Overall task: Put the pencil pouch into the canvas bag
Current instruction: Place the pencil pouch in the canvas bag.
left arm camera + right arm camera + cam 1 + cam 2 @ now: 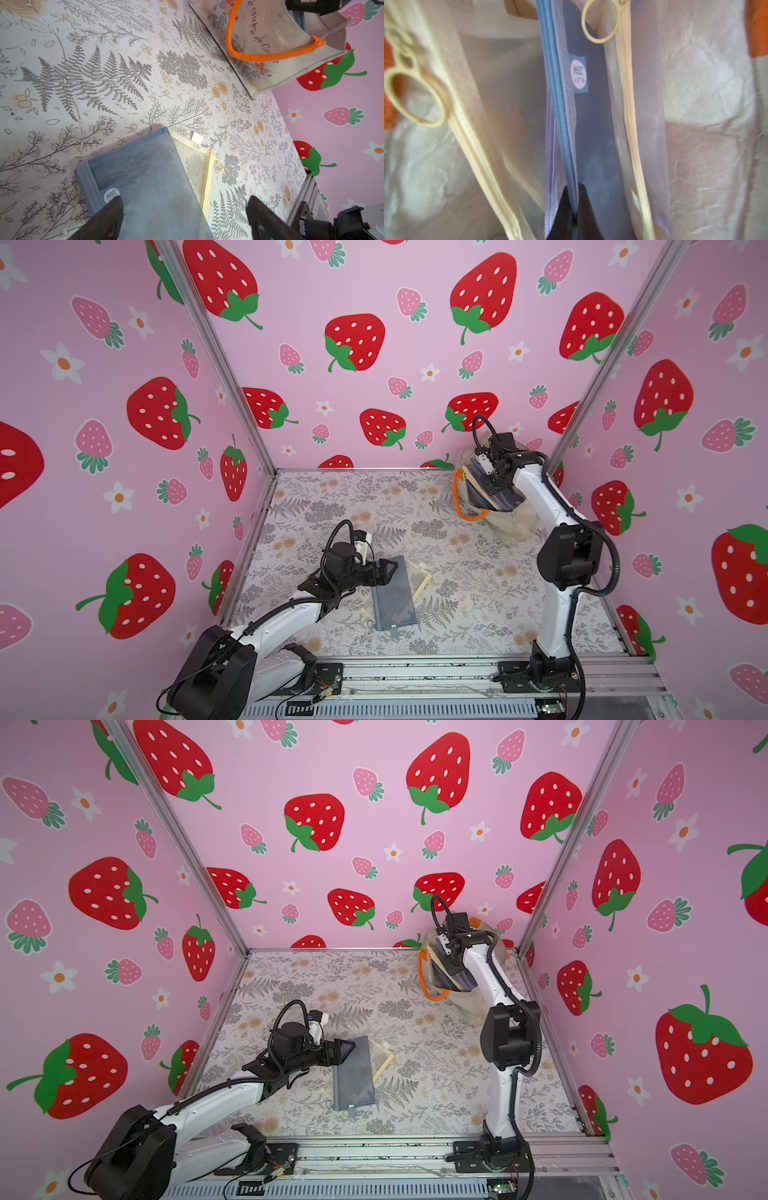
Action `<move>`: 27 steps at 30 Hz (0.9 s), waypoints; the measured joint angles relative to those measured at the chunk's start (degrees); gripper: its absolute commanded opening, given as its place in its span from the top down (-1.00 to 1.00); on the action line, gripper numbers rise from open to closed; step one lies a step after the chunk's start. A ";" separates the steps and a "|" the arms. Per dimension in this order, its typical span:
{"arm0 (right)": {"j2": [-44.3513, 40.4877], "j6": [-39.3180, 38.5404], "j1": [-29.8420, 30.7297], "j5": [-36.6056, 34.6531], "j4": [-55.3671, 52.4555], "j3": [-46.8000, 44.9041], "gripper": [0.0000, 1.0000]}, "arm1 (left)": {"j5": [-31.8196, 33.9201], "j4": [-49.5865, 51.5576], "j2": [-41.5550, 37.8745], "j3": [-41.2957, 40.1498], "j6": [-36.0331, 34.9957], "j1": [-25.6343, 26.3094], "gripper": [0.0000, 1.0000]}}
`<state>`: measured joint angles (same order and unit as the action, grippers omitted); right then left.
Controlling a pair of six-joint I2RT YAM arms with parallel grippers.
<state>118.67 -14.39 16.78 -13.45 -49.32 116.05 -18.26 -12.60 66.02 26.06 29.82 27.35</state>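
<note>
The canvas bag [515, 526] [469, 1006] stands at the far right corner of the worktop [478, 605], its mouth open and one orange handle drooping over the side. The right claw [574, 187] [488, 479] reaches down into that mouth, its fingers pressed together on the zip edge of the held blue pouch [591, 124], which sits upright inside the bag. Two clear pouches [643, 104] with pale yellow zips and ring pulls flank it.

Near the middle of the front edge lies the loose blue pouch [395, 597] [353, 1077] [149, 182], flat and partly on top of a cream-edged pouch [417, 576] [193, 160]. It is well apart from the bag. The left claw [185, 203] [390, 568] hangs over the far end of this pouch with its fingers spread wide and nothing between them. They do not touch the mesh.
</note>
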 measured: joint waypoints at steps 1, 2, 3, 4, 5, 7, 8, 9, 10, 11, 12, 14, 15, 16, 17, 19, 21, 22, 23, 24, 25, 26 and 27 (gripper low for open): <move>0.02 0.00 0.00 0.07 -0.04 -0.09 0.99 | 0.00 0.02 0.00 0.00 0.00 0.00 -0.89; 0.13 -0.02 0.00 0.07 0.00 -0.09 0.99 | 0.00 0.04 -0.02 0.00 0.00 0.00 -0.88; 0.33 0.00 -0.02 0.04 0.04 -0.09 0.99 | 0.02 0.09 -0.04 0.00 0.00 0.00 -0.88; 0.52 0.00 -0.02 0.07 0.02 -0.09 0.99 | 0.04 0.22 -0.11 0.00 0.00 0.00 -0.87; 0.90 0.00 -0.02 0.07 0.04 -0.09 0.99 | 0.09 0.52 -0.24 0.00 0.02 0.00 -0.87; 1.73 0.00 -0.02 0.07 0.04 -0.09 0.98 | 0.24 1.44 -0.81 0.00 0.04 0.00 -0.86; 2.14 0.00 -0.04 0.13 0.04 -0.09 0.95 | 0.31 2.08 -1.25 0.00 0.04 0.00 -0.86; 2.49 0.02 -0.07 0.28 0.02 -0.09 0.87 | 0.59 2.99 -1.86 0.00 0.13 0.00 -0.85; 2.67 0.11 -0.07 0.50 0.00 -0.11 0.77 | 0.79 3.78 -2.34 0.00 0.20 0.00 -0.85; 2.67 0.33 -0.07 0.72 0.00 -0.15 0.64 | 1.25 4.70 -2.89 0.00 0.28 0.00 -0.85; 2.58 0.35 -0.07 0.94 0.00 -0.15 0.52 | 1.55 5.70 -3.54 0.02 0.39 0.00 -0.84; 2.14 0.68 -0.07 1.11 0.20 -0.35 0.36 | 2.29 7.61 -4.79 0.02 0.50 0.00 -0.84; 1.62 0.50 -0.07 1.22 0.42 -0.79 0.29 | 2.71 8.68 -5.60 0.02 0.61 0.00 -0.84; 0.98 0.81 -0.07 1.33 0.52 -1.36 0.22 | 2.95 9.51 -6.29 0.02 0.68 0.00 -0.85; -0.09 0.87 -0.07 1.46 0.55 -2.19 0.13 | 3.34 10.51 -7.19 0.02 0.79 0.00 -0.84; -2.73 0.98 0.00 1.68 0.48 -3.58 -0.02 | 4.00 12.13 -8.81 0.02 1.03 0.00 -0.84; -6.49 0.90 0.35 1.53 0.61 -4.92 -0.23 | 4.52 13.77 -10.21 0.04 1.25 0.00 -0.84; -8.39 0.90 0.63 1.09 0.94 -5.70 -0.27 | 4.72 14.27 -10.56 0.04 1.29 0.00 -0.85; -11.08 0.90 1.27 0.39 1.70 -7.21 -0.30 | 4.79 14.78 -10.71 0.07 1.36 0.00 -0.85; -13.94 0.96 2.16 -0.28 2.49 -9.11 -0.34 | 4.79 15.37 -10.60 0.11 1.42 0.00 -0.85; -16.48 1.03 3.13 -0.50 3.26 -11.13 -0.37 | 4.79 15.87 -10.27 0.13 1.44 0.00 -0.85; -19.37 1.29 4.59 -0.83 4.20 -13.68 -0.40 | 4.79 16.39 -9.70 0.15 1.46 0.00 -0.85; -22.45 1.55 6.62 -1.20 5.11 -16.57 -0.40 | 4.74 16.94 -8.79 0.17 1.49 0.00 -0.85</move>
<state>96.23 -12.84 23.40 -14.66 -44.21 99.48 -13.52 4.34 57.23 26.24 31.31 27.35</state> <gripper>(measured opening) 0.692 0.924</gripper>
